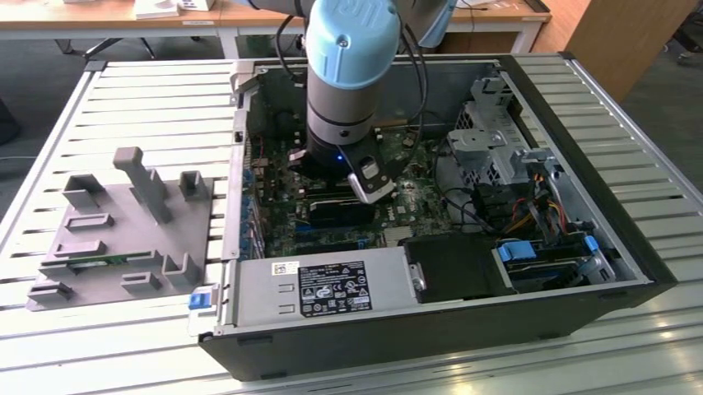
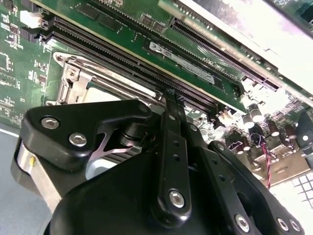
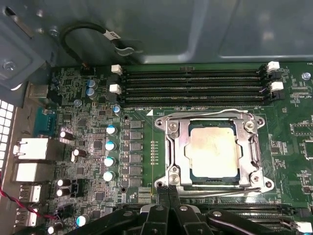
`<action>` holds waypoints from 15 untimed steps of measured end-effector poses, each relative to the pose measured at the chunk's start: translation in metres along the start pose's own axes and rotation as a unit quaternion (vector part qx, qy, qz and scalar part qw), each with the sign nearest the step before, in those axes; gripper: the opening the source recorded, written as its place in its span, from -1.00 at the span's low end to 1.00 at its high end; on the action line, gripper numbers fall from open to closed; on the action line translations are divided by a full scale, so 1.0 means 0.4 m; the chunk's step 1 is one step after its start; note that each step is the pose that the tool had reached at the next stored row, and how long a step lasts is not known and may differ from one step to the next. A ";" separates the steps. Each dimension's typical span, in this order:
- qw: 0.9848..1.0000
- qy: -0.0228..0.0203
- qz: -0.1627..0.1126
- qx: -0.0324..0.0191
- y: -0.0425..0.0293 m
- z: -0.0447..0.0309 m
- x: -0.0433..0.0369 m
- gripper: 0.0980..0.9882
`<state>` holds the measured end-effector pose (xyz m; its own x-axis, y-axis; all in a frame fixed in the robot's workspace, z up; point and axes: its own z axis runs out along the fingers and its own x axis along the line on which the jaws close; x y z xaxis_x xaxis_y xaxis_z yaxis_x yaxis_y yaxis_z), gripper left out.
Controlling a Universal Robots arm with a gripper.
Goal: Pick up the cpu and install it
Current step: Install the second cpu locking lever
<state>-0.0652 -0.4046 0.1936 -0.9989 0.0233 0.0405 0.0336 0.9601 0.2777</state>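
Blue-grey arm (image 1: 349, 74), black claw (image 3: 168, 193).

The square cpu with its shiny, faintly smeared silver metal lid (image 3: 213, 152) sits in a polished steel socket frame (image 3: 173, 149) on the matt green circuit board (image 3: 142, 196), beside the pincer's matt black fingers (image 3: 168, 210) and glossy screws.

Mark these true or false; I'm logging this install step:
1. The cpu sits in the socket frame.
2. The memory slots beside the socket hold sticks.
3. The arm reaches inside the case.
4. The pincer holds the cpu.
1. True: the square silver-topped cpu lies inside the shiny metal socket frame.
2. False: the long black memory slots are empty.
3. True: the blue-grey arm reaches down into the open black computer case.
4. False: the black pincer carries nothing.
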 end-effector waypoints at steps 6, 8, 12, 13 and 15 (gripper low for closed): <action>1.000 0.000 0.000 -0.011 -0.001 0.004 0.001 -0.98; 1.000 0.000 0.000 -0.013 -0.001 0.004 0.004 -0.98; 1.000 0.001 -0.001 -0.016 -0.001 0.007 0.010 -0.98; 1.000 0.000 -0.001 -0.017 -0.001 0.008 0.011 -0.98; 1.000 0.001 -0.001 -0.017 -0.002 0.011 0.012 -0.98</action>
<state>-0.0701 -0.4038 0.1893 -0.9989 0.0218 0.0413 0.0335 0.9499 0.3106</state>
